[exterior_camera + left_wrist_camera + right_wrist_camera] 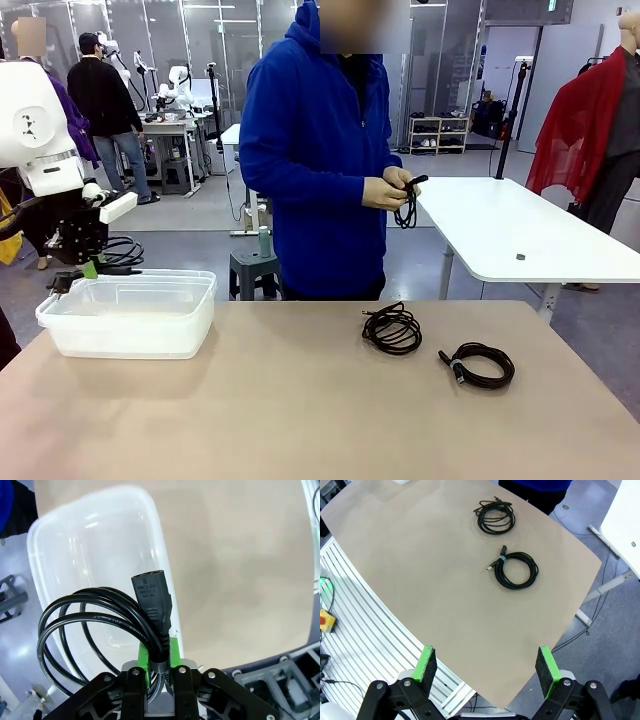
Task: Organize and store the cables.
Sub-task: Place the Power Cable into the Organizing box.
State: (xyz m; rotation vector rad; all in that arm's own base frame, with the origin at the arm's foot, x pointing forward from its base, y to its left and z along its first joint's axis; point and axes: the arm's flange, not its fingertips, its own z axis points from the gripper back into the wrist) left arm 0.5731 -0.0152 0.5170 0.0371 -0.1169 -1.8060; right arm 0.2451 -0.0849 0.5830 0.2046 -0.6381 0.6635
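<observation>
My left gripper [90,266] [157,655] is shut on a coiled black power cable [122,250] [150,605], gripping it just below its chunky plug. It hangs over the left end of a clear plastic bin [130,312] [100,550]. Two more coiled cables lie on the tan table: one [392,328] [495,517] near the middle, and another [478,364] [516,570] to its right. Across the table a person in a blue hoodie holds a further cable [406,203] in both hands. My right gripper [486,665] stands open, high above the table's near right corner, with nothing between its fingers.
The tan table [300,420] [420,555] has bare room between the bin and the two cables. A white table [520,225] stands behind on the right. A striped white metal bench top lies beside the table's edge below the right gripper.
</observation>
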